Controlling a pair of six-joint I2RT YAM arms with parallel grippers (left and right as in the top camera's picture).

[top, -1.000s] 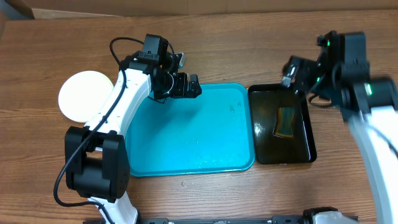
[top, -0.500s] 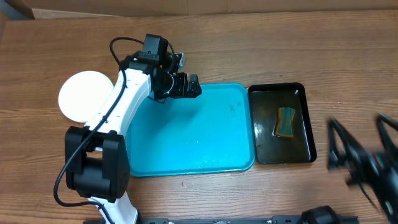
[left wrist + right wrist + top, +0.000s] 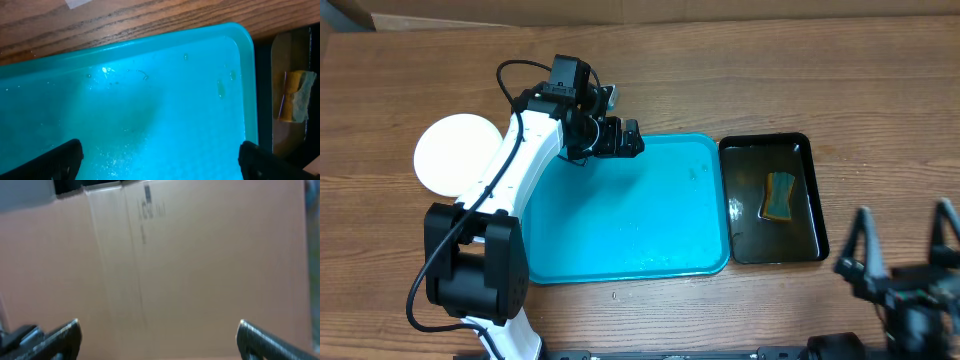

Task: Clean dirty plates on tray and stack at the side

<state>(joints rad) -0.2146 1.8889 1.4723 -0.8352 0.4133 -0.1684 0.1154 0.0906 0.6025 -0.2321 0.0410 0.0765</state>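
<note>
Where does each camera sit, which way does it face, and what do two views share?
Overhead: above the table, looking straight down at the tray, black tub, white plate; both arms, left hand and right hand show.
Left wrist: on the left arm, looking down into the tray; its open fingertips show.
Right wrist: on the right arm, facing a blurred tan surface; its open fingertips show.
Shared: overhead and left wrist both show tray and sponge.
</note>
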